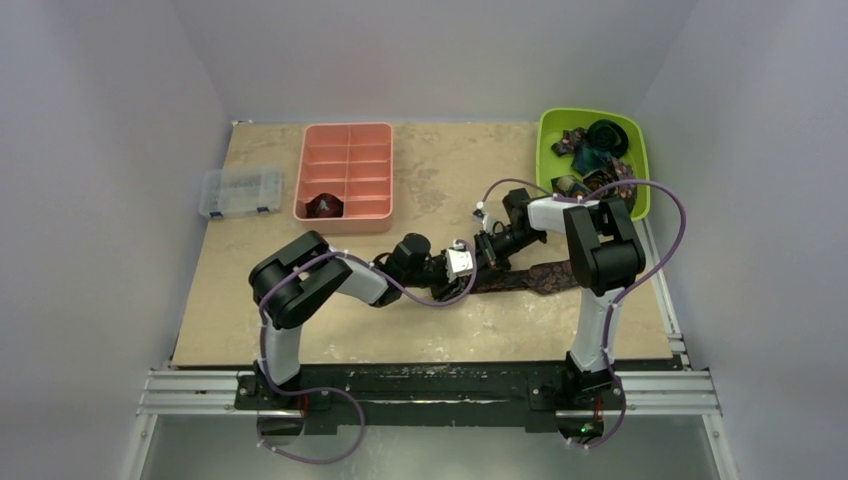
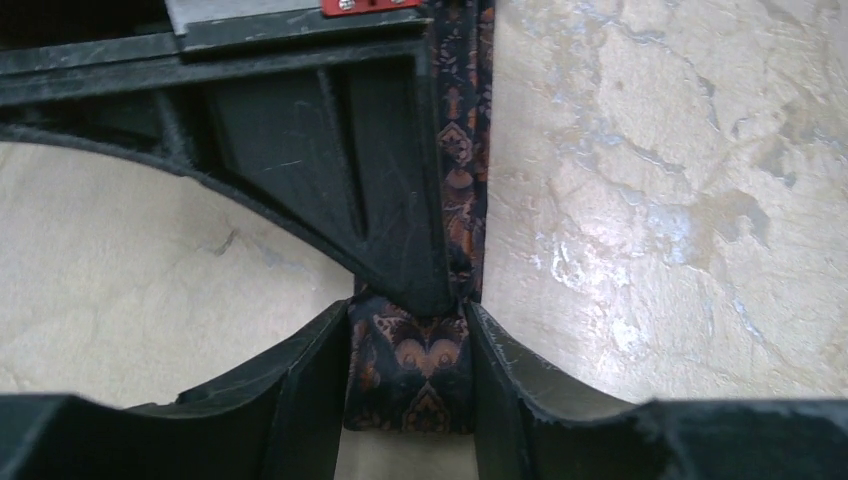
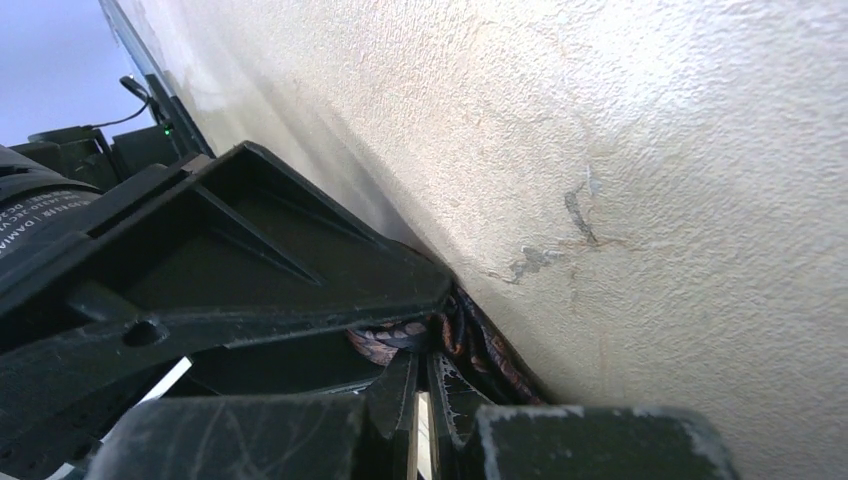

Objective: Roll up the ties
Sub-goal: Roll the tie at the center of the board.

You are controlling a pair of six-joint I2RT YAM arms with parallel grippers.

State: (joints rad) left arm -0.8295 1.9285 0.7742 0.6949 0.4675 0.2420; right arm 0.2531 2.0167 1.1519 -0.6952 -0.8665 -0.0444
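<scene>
the tie (image 1: 545,277) being worked lies flat on the desk (image 1: 440,180), just nearward and left of the green bin (image 1: 592,113). its far end runs under the two tools where they meet. it is thin, soft patterned cloth, light and limp. it should fold wherever it is pushed, and a loose coil would likely spring open. the best hold looks to be across the narrow width at the very end, flat against the desk.

the left tool (image 2: 405,320) is closed on that end, one finger on each edge of the strip. the right tool (image 3: 418,365) has its jaws drawn almost tip to tip with cloth bunched at the tips. whether any cloth is caught between them is unclear.

more ties (image 1: 598,150) sit heaped inside the green bin. a small rolled coil (image 1: 325,206) rests in a near compartment of the pink tray (image 1: 346,127), well left of the bin.

from above, the arms cover the fold itself. in the left wrist view the right tool's finger hides much of the strip, so how many turns are wound cannot be told. the heap in the bin is too tangled to count.
</scene>
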